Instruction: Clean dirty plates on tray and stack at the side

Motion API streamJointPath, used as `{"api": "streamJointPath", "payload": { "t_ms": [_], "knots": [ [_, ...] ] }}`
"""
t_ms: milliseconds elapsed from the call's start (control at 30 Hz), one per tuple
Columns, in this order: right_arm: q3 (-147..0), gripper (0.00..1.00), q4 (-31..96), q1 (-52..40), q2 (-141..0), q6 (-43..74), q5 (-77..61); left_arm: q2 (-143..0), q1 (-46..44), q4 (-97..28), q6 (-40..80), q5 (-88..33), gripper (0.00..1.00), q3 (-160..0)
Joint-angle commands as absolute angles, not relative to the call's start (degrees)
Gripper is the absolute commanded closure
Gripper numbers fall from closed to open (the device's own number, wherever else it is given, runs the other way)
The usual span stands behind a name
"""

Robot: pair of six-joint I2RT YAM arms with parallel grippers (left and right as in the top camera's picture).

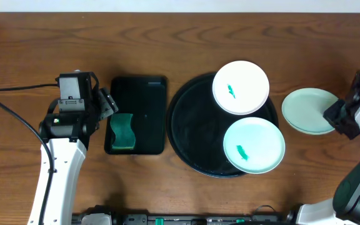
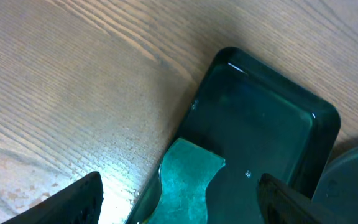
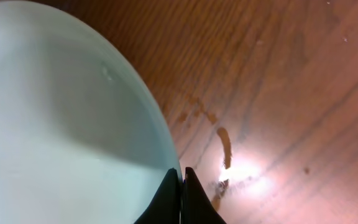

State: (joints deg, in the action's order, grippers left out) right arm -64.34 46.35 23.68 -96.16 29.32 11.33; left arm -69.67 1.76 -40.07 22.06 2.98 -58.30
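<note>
Hovering over the sponge, two smeared plates to go

My left claw (image 1: 109, 103) is spread wide above the green sponge (image 1: 122, 131) in the rectangular tray (image 1: 139, 87), frame left. It looks lined up to grab the sponge for wiping. My right claw (image 3: 182, 186) is pressed together at the rim of the side plate (image 1: 308, 110), which is held up over the table (image 1: 42, 50) at far right with no smear visible. The rim is pinched. White plate (image 1: 240, 87) and mint plate (image 1: 253, 145) sit on the round tray (image 1: 189, 125), right side, overhanging its rim. Both are green-smeared, so both need cleaning.
</note>
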Motion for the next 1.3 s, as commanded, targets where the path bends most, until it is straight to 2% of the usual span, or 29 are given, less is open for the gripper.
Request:
{"api": "streamJointPath", "payload": {
  "t_ms": [0,167,400,467,533,600,667,767,867,1033,1100,1133,1167,1267],
  "knots": [
    [-60.2,0.99,41.6,24.1,-95.7,29.7,11.4,-69.7,1.7,-40.1,22.1,3.7,0.20,-59.3],
    [-57.0,0.99,34.3,24.1,-95.7,29.7,7.6,-69.7,1.7,-40.1,22.1,3.7,0.21,-59.3],
    [-56.9,0.99,33.1,24.0,-95.7,29.5,5.7,-69.7,1.7,-40.1,22.1,3.7,0.21,-59.3],
    [-56.9,0.88,33.4,24.0,-95.7,29.5,5.7,-69.7,1.7,-40.1,22.1,3.7,0.20,-59.3],
    [-56.9,0.70,34.2,24.0,-95.7,29.4,5.7,-69.7,1.7,-40.1,22.1,3.7,0.20,-59.3],
    [-56.9,0.46,34.7,24.0,-95.7,27.7,5.7,-69.7,1.7,-40.1,22.1,3.7,0.21,-59.3],
    [-56.9,0.36,35.9,24.0,-95.7,25.1,5.7,-69.7,1.7,-40.1,22.1,3.7,0.20,-59.3],
    [-57.8,0.33,38.3,24.0,-95.1,21.0,2.2,-69.7,1.7,-40.1,22.1,3.7,0.21,-59.3],
    [-61.5,0.43,44.2,24.0,-93.9,17.9,-6.4,-69.7,1.7,-40.1,22.1,3.7,0.20,-59.3],
    [-69.1,0.44,59.0,23.8,-91.9,13.6,-16.9,-69.7,1.7,-40.1,22.1,3.7,0.21,-59.3],
    [-70.5,0.37,63.8,23.4,-90.8,11.0,-20.6,-69.7,1.7,-40.1,22.1,3.7,0.21,-59.3],
    [-70.6,0.28,65.0,23.2,-90.1,9.0,-22.4,-69.7,1.7,-40.1,22.1,3.7,0.20,-59.3],
    [-70.6,0.01,66.2,23.2,-89.6,7.9,-23.4,-69.7,1.7,-40.1,22.1,3.7,0.21,-59.3],
    [-70.6,0.01,70.4,23.2,-89.0,5.6,-23.4,-69.7,1.7,-40.1,22.1,3.7,0.21,-59.3]
  ]
}}
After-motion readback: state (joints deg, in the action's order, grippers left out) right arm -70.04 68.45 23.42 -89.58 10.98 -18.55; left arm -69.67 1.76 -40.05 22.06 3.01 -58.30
